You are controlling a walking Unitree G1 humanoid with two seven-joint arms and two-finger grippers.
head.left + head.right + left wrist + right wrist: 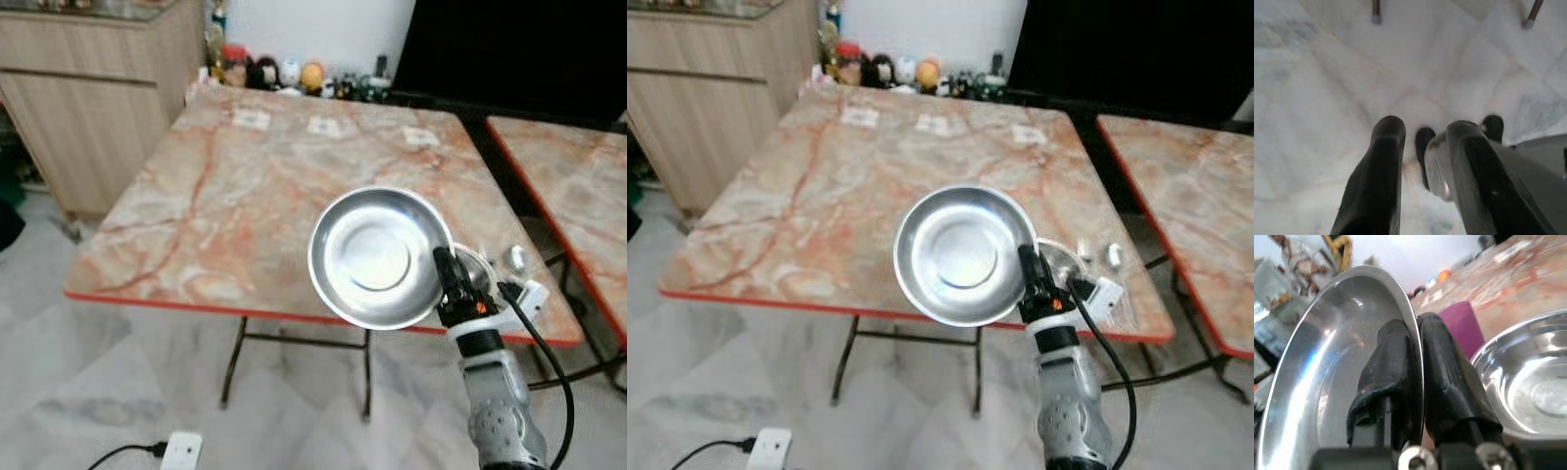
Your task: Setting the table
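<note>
1. Right gripper is clamped on the rim of a steel plate, held tilted above the counter.
2. Left gripper hangs parted over the floor.
3. I'd level it first, then set it down beside the other dish.

Beyond the pincer, figurines lined along the wall; wooden cabinet far left; white part of my left arm above the floor.

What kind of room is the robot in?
Probably a home dining area: a marble-patterned folding table, a wooden cabinet beside it, and small figurines along the wall. The right gripper holds a steel plate.
</note>
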